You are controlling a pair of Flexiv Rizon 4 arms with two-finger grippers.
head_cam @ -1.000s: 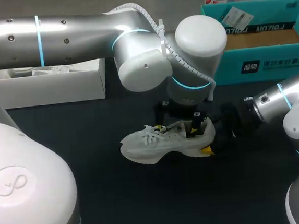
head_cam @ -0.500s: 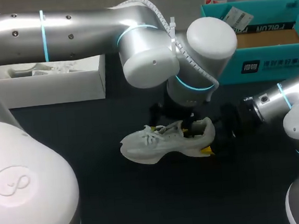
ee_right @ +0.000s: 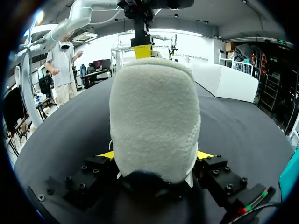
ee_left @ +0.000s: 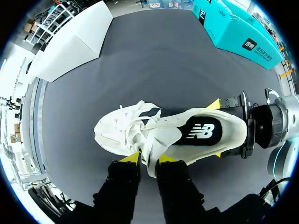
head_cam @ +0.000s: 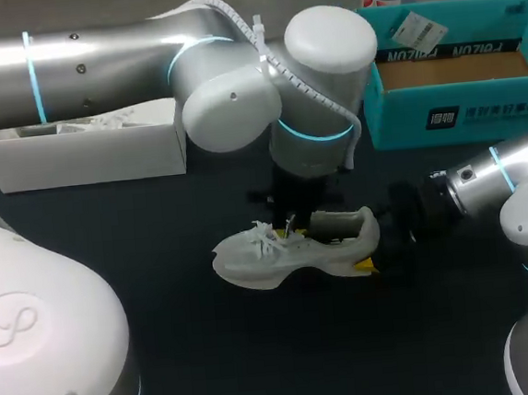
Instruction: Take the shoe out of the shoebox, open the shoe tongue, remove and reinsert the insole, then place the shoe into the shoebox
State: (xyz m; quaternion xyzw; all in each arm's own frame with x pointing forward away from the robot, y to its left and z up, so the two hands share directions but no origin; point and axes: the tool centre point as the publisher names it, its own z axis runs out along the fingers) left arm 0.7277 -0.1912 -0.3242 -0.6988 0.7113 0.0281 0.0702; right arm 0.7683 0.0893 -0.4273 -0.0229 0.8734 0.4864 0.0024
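Shoe tongue (ee_left: 154, 145) is being pinched between the narrowly set fingers of the left claw (ee_left: 149, 158), which is hanging over the laces. The right claw (ee_right: 156, 155) is gripping the heel of the shoe (head_cam: 292, 248) from the right, one yellow tip on either side. That shoe is sitting upright mid-surface (head_cam: 259, 355), toe pointing left, well apart from the teal shoebox (head_cam: 479, 116) at the far right.

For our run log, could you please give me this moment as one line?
left gripper: shut on tongue | right gripper: shut on shoe heel | insole: in shoe | shoe: on table, outside shoebox
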